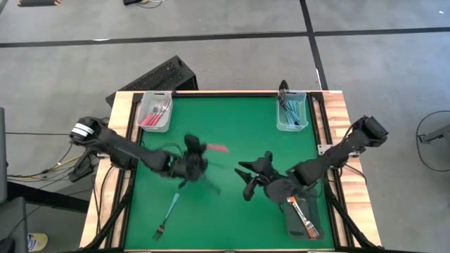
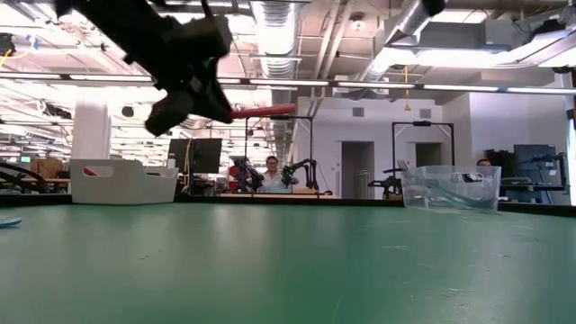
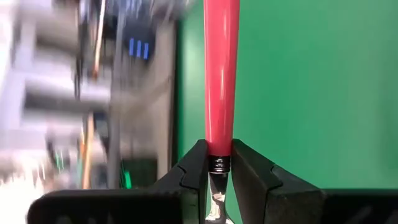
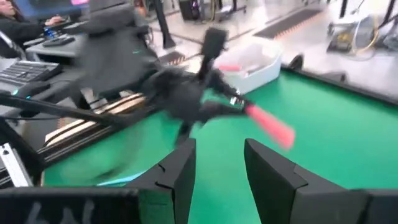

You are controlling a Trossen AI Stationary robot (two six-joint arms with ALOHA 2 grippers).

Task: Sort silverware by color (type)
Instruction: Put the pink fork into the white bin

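One pink-red fork [image 1: 214, 148] is up off the table, pinched in the left gripper [image 1: 195, 150] over the middle of the green mat. In the left wrist view the two dark fingers [image 3: 193, 171] are closed on the metal neck just below the handle, so the handle [image 3: 222, 74] sticks straight out ahead of the gripper. From overhead that long axis runs left to right, handle tip pointing right.

What matters for the next move, I'd say, is that the white bin [image 1: 155, 112] already holding pink-red forks sits at the far left corner, behind and to the left of the gripper, while the fork points the opposite way. So the left arm would have to swing back and turn the fork toward that bin. It is the nearer arm for that corner.

The right gripper [image 1: 248, 181] hovers just right of centre, fingers [image 4: 177, 171] parted and empty, aimed at the left arm and fairly near it; a swing toward the right would crowd it, one toward the far left would not.

Elsewhere, a blue-handled fork [image 1: 166, 216] lies on the mat near the left front, tines toward the near edge. A clear bin [image 1: 291, 112] with blue forks stands at the far right, and a dark bin [image 1: 302, 218] with orange forks near the right front. Between the held fork and the white bin the path looks open.
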